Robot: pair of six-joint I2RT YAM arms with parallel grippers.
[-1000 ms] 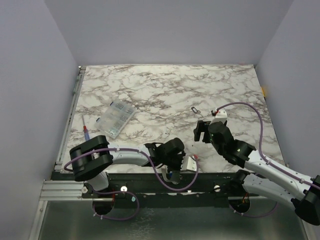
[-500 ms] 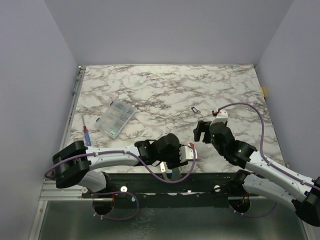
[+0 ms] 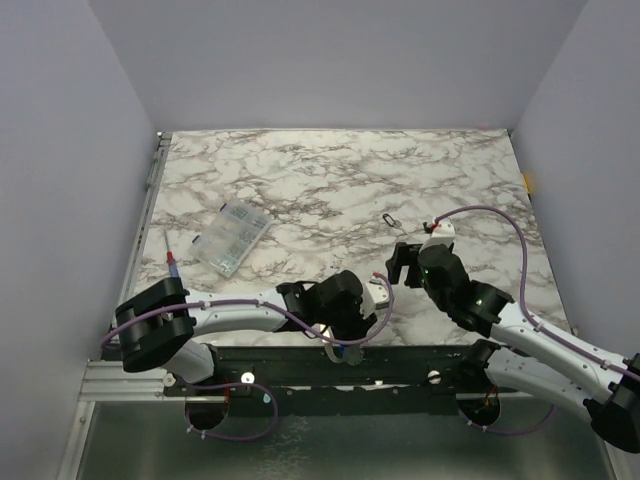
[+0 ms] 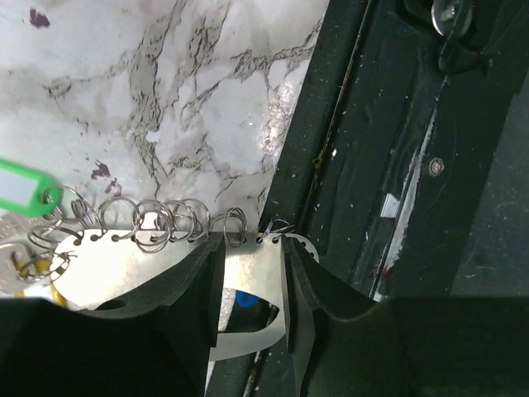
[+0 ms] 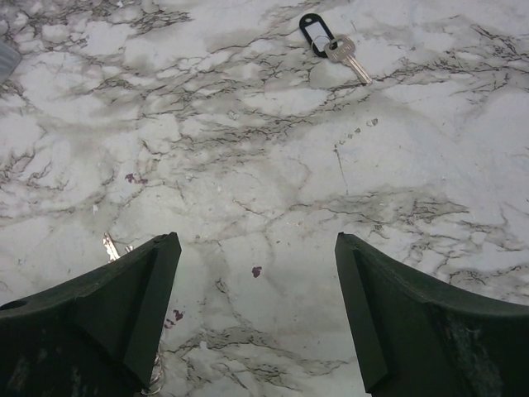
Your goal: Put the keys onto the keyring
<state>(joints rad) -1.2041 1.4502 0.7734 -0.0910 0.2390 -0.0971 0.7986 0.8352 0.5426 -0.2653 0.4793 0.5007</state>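
Note:
The keyring [image 4: 252,273] is a pale metal plate with a row of wire rings [image 4: 157,222] along its edge. It lies at the table's near edge, its right end over the black rail. On it hangs a green-tagged key [image 4: 25,188], and something blue [image 4: 242,299] shows through the plate's opening. My left gripper [image 4: 248,277] stands open over the plate, which crosses behind the gap between the jaws. In the top view the left gripper [image 3: 372,295] is beside the keyring [image 3: 381,289]. A black-tagged key [image 5: 332,43] lies alone on the marble [image 3: 389,219]. My right gripper [image 5: 256,241] hangs open over bare marble [image 3: 402,262].
A clear compartment box [image 3: 232,238] sits at the left of the table, with a red and blue pen-like tool [image 3: 173,268] near it. The black rail [image 4: 397,165] runs along the table's near edge. A metal key tip [image 5: 110,246] shows beside my right gripper's left finger.
My left arm turned its gripper and rose a little, with the keyring still at the near edge. Its jaws have widened. The right arm has barely moved.

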